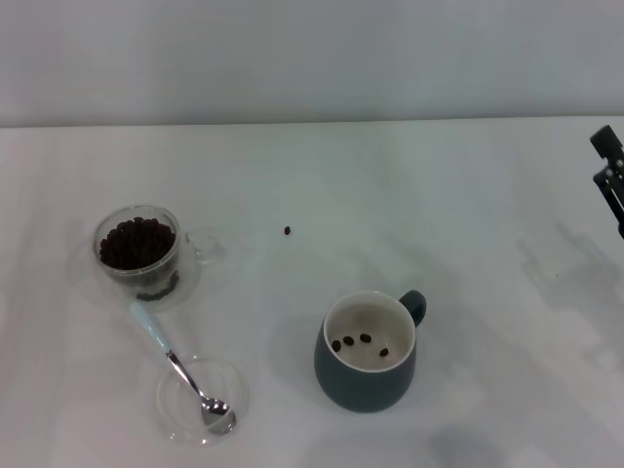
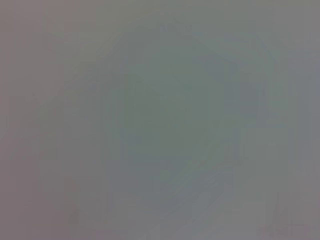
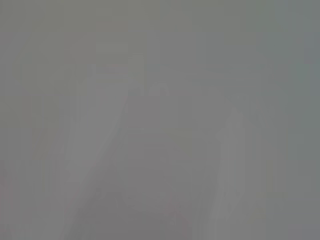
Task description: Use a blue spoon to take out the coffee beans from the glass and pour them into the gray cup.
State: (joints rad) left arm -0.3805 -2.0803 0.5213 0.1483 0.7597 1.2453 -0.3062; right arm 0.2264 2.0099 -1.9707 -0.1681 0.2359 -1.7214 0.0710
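Blue spoon (image 1: pixel 178 369) lies unheld, bowl parked in glass dish (image 1: pixel 203 399) (likely containing drips); right gripper (image 1: pixel 610 175) at edge, part open; left unseen

blue spoon (image 1: pixel 174 363) beside bean-filled glass (image 1: pixel 139 252)

glass (image 1: pixel 138 252): far left on table (image 1: pixel 468 195), beans (image 1: pixel 136 242) in it
spoon (image 1: pixel 180 370): just before glass, bowl in dish (image 1: pixel 202 400)
cup (image 1: pixel 368 353): right of dish, few beans inside
stray bean (image 1: pixel 288 230): between glass and cup, farther back
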